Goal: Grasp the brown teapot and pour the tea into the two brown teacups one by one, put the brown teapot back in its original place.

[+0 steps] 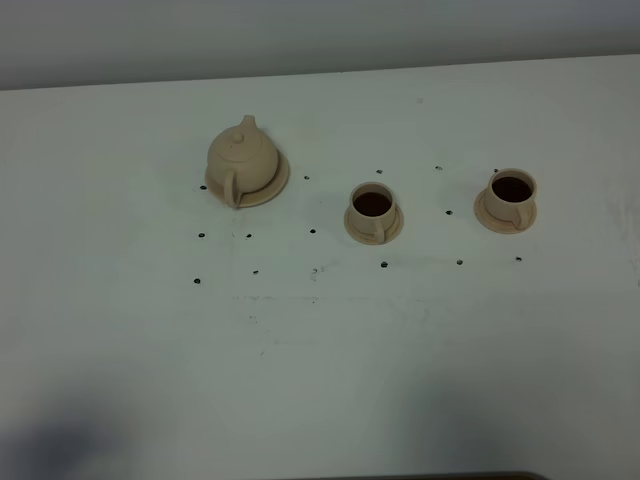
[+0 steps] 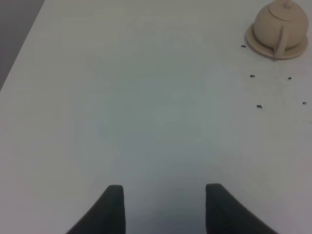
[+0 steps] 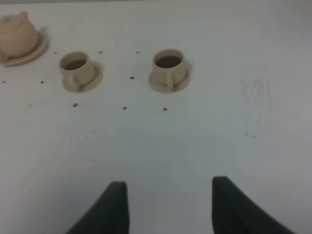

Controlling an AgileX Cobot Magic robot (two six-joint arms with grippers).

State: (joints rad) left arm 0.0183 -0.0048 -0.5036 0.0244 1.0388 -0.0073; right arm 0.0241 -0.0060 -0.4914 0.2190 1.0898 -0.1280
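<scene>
Here, a tan teapot (image 1: 241, 155) sits upright on its wide saucer (image 1: 273, 187) at the far left of a white table (image 1: 320, 380), its loop handle turned toward the near side. To its right stand two small matching cups on their own little saucers: the middle cup (image 1: 372, 208) and, further right, the right-hand cup (image 1: 512, 193), both showing dark liquid inside. Small black marks dot the table around them.

Neither arm appears in the high view. The left gripper (image 2: 165, 204) hangs over bare table well short of the teapot, its dark fingers (image 2: 115, 207) part open with nothing between them. The right gripper (image 3: 168, 204) likewise stands part open and empty, near-side of the cups.

With both cups apparently filled and the pot on its saucer, the job looks finished or nearly so. The risks that remain, by this reading: a careless sweep of either arm could clip a cup handle and slop the drink, or nudge the teapot off its saucer.
</scene>
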